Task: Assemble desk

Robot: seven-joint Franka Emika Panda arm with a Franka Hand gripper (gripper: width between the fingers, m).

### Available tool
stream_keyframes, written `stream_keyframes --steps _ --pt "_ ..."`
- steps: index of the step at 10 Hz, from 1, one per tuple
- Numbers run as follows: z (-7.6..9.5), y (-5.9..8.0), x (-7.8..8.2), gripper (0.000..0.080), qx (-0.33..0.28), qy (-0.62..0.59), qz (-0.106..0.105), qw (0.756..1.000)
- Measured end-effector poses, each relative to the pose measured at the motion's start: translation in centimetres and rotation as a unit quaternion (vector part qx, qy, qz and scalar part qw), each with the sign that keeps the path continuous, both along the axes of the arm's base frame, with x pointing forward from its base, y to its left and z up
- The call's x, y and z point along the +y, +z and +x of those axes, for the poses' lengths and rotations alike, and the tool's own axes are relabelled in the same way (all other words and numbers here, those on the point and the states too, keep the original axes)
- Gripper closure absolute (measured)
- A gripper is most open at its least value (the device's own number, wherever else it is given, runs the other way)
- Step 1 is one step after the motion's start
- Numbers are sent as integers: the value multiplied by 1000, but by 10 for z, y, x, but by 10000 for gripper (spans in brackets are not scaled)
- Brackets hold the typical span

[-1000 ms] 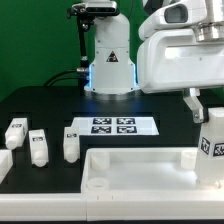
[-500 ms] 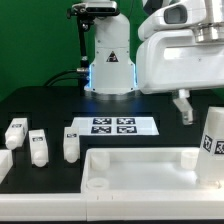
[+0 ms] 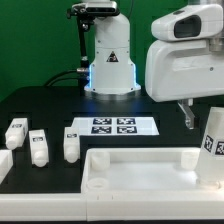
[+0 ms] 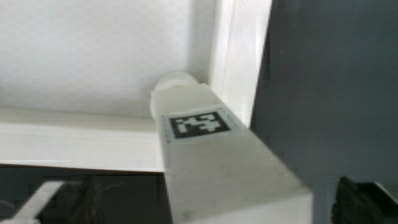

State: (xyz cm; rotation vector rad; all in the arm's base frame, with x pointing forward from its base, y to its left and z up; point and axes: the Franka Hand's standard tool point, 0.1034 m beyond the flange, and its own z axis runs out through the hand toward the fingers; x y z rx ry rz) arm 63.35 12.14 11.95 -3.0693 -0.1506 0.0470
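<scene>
White leg block stands upright on the desk top, pincer spread around it.

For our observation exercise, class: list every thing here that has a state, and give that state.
White plastic rimmed desk top: flat on the black table, rim up.
White square leg block with tag: upright in the top's corner, ungripped.
Three other white leg blocks: loose on the table, unattached.
Robot's fingers: open, clear of the leg.

A green backdrop is filling the rear of the exterior view. A black table is spreading before it, catching soft light. The marker board is lying flat on the table, showing 4 black tags.
</scene>
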Motion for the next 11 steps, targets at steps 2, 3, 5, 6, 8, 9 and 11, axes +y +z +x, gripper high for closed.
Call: stream_keyframes --steps 2,3,5,6,8,9,11 --pt "2 0 1 150 10 -3 0 1000" --pt "1 -1 1 229 11 -9 -1 1000" --pt "1 -1 1 379 14 -46 -2 999" --pt "2 -1 -2 499 16 -92 -6 996" --pt "3 -2 -4 504 17 -158 -8 987" --pt "5 -2 -6 508 12 -204 -8 979" --pt "6 -3 -6 510 14 -362 6 932"
